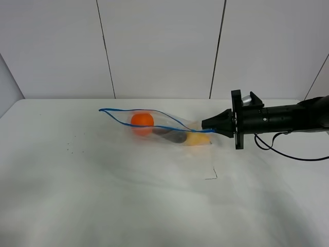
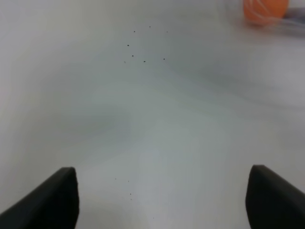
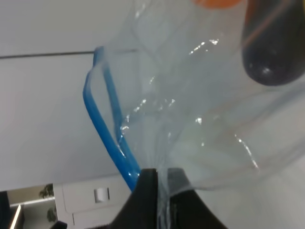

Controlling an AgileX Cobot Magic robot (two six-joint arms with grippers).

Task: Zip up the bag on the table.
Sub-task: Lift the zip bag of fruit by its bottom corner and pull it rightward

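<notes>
The clear bag [image 1: 164,126] lies on the white table [image 1: 103,195], its blue zipper strip [image 1: 149,122] gaping open along the top. An orange ball [image 1: 142,120], a dark item and a yellow item show inside. My right gripper [image 1: 205,124] is shut on the bag's right end at the zipper; in the right wrist view its fingertips [image 3: 159,179] pinch the plastic beside the blue strip [image 3: 102,124]. My left gripper [image 2: 162,200] is open above bare table, out of the exterior view; the orange ball [image 2: 265,10] shows far off.
A black cable [image 1: 288,149] trails from the right arm over the table's right side. A small dark mark [image 1: 213,175] and a few specks [image 1: 69,150] lie on the tabletop. A panelled white wall stands behind the table.
</notes>
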